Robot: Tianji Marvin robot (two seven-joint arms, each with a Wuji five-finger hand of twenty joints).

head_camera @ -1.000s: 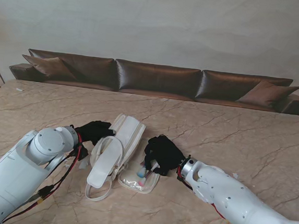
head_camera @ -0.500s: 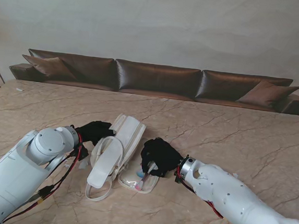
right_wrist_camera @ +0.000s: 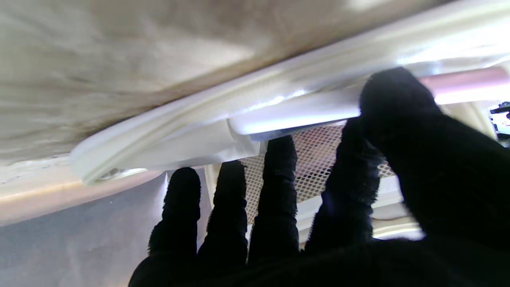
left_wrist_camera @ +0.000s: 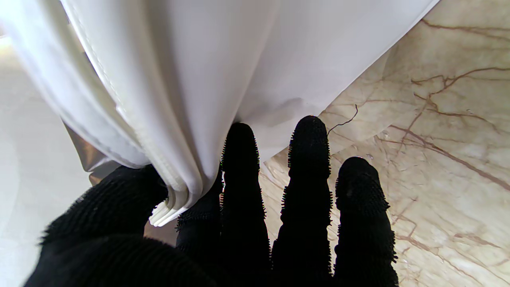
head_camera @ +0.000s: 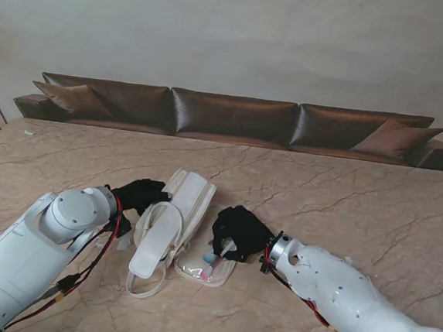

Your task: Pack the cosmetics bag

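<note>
A white cosmetics bag (head_camera: 176,228) lies opened out in the middle of a beige marble table (head_camera: 359,193), with a brown sofa (head_camera: 233,116) along the far wall. The bag's folded white flap (head_camera: 157,238) is raised on the left side, and its clear inner pocket (head_camera: 201,269) lies flat on the near right.

The left hand (head_camera: 137,195), in a black glove, sits at the bag's left edge. In the left wrist view its thumb (left_wrist_camera: 119,191) and a finger pinch the bunched white edge of the bag (left_wrist_camera: 175,119), while its other fingers stretch out straight against the fabric.

The right hand (head_camera: 239,228), also gloved in black, hovers over the clear pocket at the bag's right side. Its fingers are curled around a slim tube-like item with pink and blue ends (head_camera: 214,255). In the right wrist view the thumb (right_wrist_camera: 398,103) presses on a pale stick (right_wrist_camera: 295,115), with white mesh lining (right_wrist_camera: 314,163) just behind the fingers. Exactly what the item is cannot be told.

The step in hand appears to be sliding this item into the pocket. To do it well, the left hand should keep the flap held back so the opening stays wide. The right hand should tilt the item's leading end under the pocket's rim and let go only once the item lies fully inside.
</note>
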